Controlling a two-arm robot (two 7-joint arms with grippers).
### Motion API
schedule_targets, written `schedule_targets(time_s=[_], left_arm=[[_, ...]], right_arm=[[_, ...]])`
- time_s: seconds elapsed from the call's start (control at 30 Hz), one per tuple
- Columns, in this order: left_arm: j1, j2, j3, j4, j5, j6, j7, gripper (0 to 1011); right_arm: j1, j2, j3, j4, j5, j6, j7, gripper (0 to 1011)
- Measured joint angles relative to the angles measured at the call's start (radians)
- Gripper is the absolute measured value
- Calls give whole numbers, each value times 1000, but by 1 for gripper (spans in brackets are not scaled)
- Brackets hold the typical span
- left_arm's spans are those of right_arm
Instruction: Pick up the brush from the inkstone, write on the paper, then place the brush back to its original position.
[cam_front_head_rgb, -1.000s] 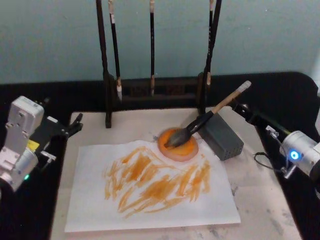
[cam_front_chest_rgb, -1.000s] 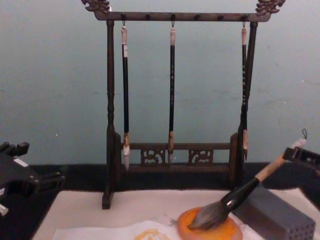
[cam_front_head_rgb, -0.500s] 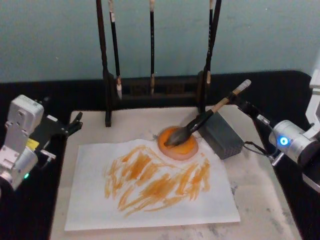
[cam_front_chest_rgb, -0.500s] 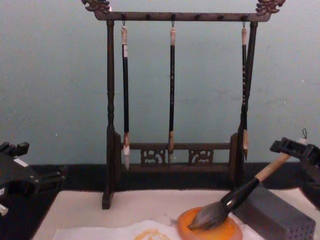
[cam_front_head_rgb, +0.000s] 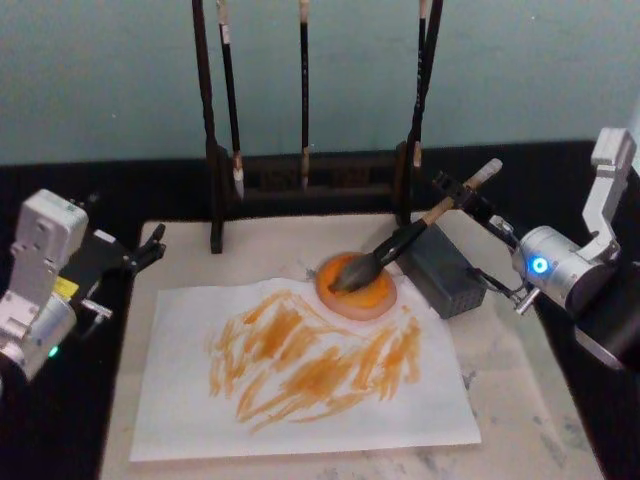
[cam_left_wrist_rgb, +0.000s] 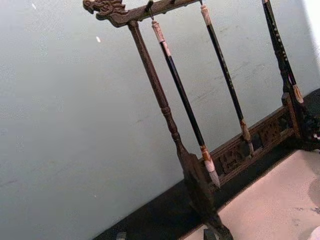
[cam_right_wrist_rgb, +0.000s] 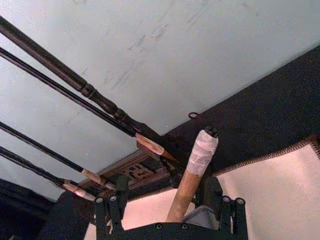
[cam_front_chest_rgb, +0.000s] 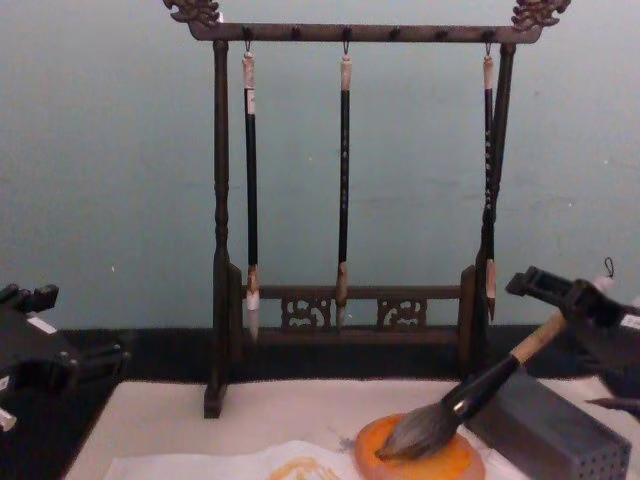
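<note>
Two spread fingers of the right gripper (cam_front_head_rgb: 455, 197) straddle the handle of the brush (cam_front_head_rgb: 398, 246), its bristles beneath in the inkstone (cam_front_head_rgb: 372, 303): apparently the pick-up stage, needing closure then lift; left gripper (cam_front_head_rgb: 140, 252) parked well apart.

A black table (cam_front_head_rgb: 560, 170) is covered across its middle by a cream-beige mat (cam_front_head_rgb: 520, 400), which is smudged grey toward its near right corner. A white paper (cam_front_head_rgb: 180, 400), streaked with orange strokes, is laid flat on the mat's near left part. A round orange inkstone (cam_front_head_rgb: 375, 300) is set at the paper's far right corner, and a grey perforated block (cam_front_head_rgb: 445, 275) is placed just beside it on the right. A dark wooden brush stand (cam_front_head_rgb: 300, 175) is stood along the mat's far edge.
</note>
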Motion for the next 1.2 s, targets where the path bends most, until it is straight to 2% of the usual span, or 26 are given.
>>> schedule_targets(time_s=[0.43, 0.9, 1.17, 1.2], left_arm=[[0, 0, 0, 0, 0, 0, 0, 1001], [0, 0, 0, 0, 0, 0, 0, 1001], [0, 0, 0, 0, 0, 0, 0, 1001], [0, 0, 0, 0, 0, 0, 0, 1001]], right_arm=[[14, -2, -27, 18, 21, -25, -15, 1000], [14, -3, -24, 18, 21, -21, -15, 995], [14, -3, -23, 17, 21, -19, -15, 826], [14, -3, -23, 17, 21, -19, -15, 769]])
